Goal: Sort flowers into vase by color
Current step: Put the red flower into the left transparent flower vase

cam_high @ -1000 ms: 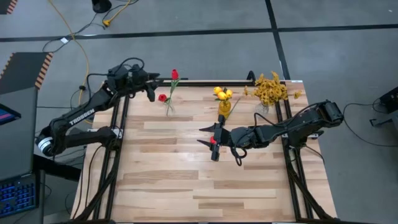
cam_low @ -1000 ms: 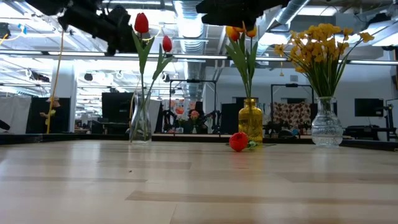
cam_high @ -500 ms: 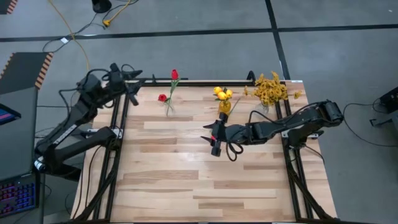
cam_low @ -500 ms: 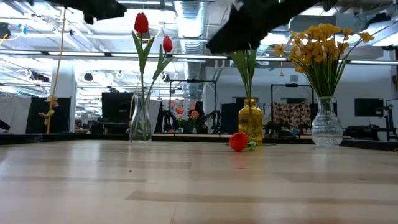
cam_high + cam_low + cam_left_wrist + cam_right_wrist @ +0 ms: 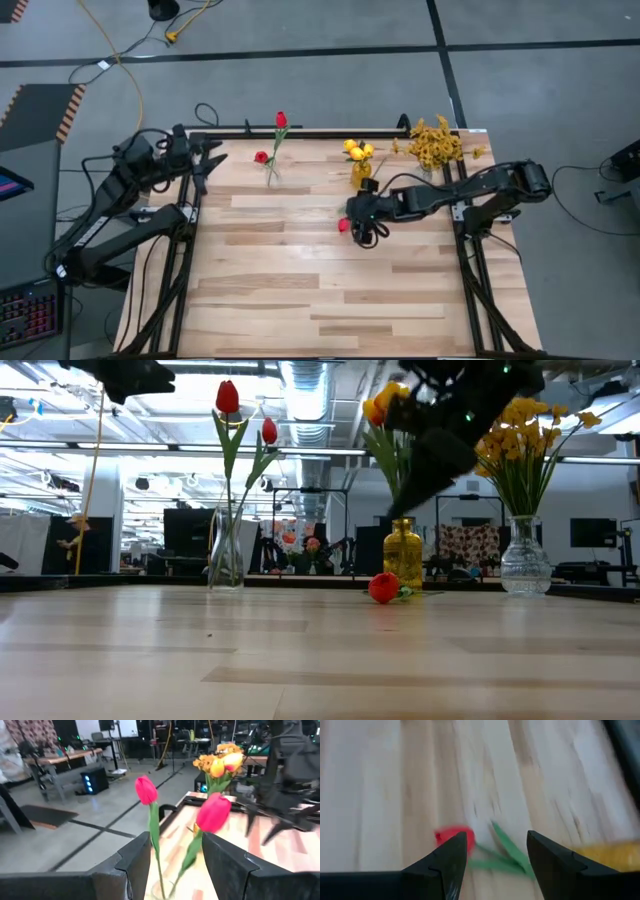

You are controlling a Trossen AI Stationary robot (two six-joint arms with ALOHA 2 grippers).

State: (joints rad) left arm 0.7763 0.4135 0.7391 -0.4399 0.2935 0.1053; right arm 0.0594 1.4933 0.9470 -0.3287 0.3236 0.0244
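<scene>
Within the last second the right tool [image 5: 366,228] has been brought down over the loose red tulip [image 5: 343,226] on the bench [image 5: 300,280], jaws spread wide and empty, so a pickup seems imminent. The left tool [image 5: 205,165], partly open and empty, has been withdrawn to the far-left corner. The tulip lies flat just near of the amber vase [image 5: 360,173]; its bloom points left and its stem runs rightward.

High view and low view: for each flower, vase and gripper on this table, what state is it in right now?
Clear vase: upright, holds two red tulips.
Amber vase: upright, holds yellow-orange tulips.
Cut-glass vase: upright, holds mustard-yellow sprays.
Loose red tulip: lying on the table, unsorted.
Right gripper: open above the loose tulip.
Left gripper: open, empty, at the table's left edge.
</scene>
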